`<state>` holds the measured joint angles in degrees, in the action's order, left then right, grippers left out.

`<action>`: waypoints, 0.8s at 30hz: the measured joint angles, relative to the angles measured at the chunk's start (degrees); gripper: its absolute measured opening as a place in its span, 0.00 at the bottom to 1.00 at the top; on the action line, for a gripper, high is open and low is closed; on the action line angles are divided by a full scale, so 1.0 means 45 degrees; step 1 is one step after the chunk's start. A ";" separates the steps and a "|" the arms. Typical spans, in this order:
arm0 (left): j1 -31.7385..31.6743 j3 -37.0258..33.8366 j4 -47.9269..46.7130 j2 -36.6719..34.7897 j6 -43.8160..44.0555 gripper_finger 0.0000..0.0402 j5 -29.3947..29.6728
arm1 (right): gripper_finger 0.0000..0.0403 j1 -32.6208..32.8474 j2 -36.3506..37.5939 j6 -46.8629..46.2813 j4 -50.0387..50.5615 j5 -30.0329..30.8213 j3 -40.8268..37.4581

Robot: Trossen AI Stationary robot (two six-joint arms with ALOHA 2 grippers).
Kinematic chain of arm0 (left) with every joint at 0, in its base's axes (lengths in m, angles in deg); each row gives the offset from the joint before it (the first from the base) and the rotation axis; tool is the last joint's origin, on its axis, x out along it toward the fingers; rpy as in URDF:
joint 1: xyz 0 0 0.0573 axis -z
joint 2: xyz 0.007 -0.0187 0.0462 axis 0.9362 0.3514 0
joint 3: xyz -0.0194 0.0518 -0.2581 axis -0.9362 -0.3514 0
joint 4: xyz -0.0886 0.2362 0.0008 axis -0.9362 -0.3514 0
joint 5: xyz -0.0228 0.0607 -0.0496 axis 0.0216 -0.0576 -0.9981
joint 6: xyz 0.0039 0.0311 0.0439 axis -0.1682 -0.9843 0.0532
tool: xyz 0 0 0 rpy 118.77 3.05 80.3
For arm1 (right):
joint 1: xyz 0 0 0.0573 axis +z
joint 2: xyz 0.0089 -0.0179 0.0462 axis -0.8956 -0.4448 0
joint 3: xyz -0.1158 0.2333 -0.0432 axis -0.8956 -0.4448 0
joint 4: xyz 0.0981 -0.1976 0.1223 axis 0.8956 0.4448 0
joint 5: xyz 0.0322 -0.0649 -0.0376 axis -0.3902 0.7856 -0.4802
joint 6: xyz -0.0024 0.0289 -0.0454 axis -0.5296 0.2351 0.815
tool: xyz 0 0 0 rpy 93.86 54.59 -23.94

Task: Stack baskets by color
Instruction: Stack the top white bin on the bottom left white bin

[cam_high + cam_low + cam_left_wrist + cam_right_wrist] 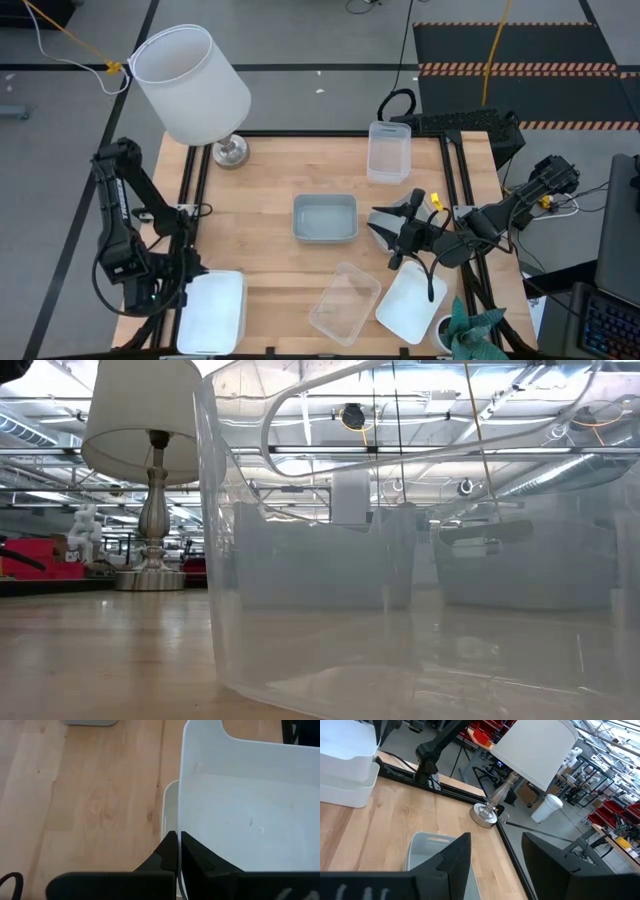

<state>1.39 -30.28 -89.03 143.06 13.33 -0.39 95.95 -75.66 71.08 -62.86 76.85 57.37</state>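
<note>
Two white baskets (212,310) stand one in the other at the table's near left corner; the right wrist view shows the upper basket (342,740) and the lower one (347,785). My left gripper (177,851) is shut on the upper one. A grey-blue basket (325,218) rests bottom-down mid-table. My right gripper (385,235) hovers open just right of it, with nothing between its fingers. One clear basket (345,302) lies near the front edge and another (389,152) at the far right. A third white basket (412,300) lies under the right arm. My left gripper pinches the upper white basket's side wall (181,820) at its rim, one finger inside the basket and one outside. The fingers slant down from above on the table's left side. The basket stays level above the lower basket's rim (170,800); whether it rests in it, I cannot tell.
A table lamp with a big white shade (190,85) stands at the far left corner. The near clear basket (400,560) fills the low view. Bare wood lies between the white stack and the grey-blue basket. A green thing (475,330) sits at the near right corner.
</note>
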 joint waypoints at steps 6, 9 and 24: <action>0.0007 -0.0374 0.0232 0.0005 0.0029 0.02 0.0007 | 0.42 0.0000 0.0000 0.0011 0.0000 -0.0005 0.0000; 0.0012 -0.0723 0.0327 0.0007 0.0130 0.02 0.0000 | 0.42 0.0000 0.0000 0.0016 0.0000 -0.0005 0.0000; 0.0012 -0.0932 0.0328 0.0010 0.0384 0.02 -0.0298 | 0.42 0.0000 0.0000 0.0016 0.0000 -0.0005 0.0000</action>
<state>1.44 -34.48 -87.55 143.10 15.06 -1.73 95.95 -75.66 71.15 -62.86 76.83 57.37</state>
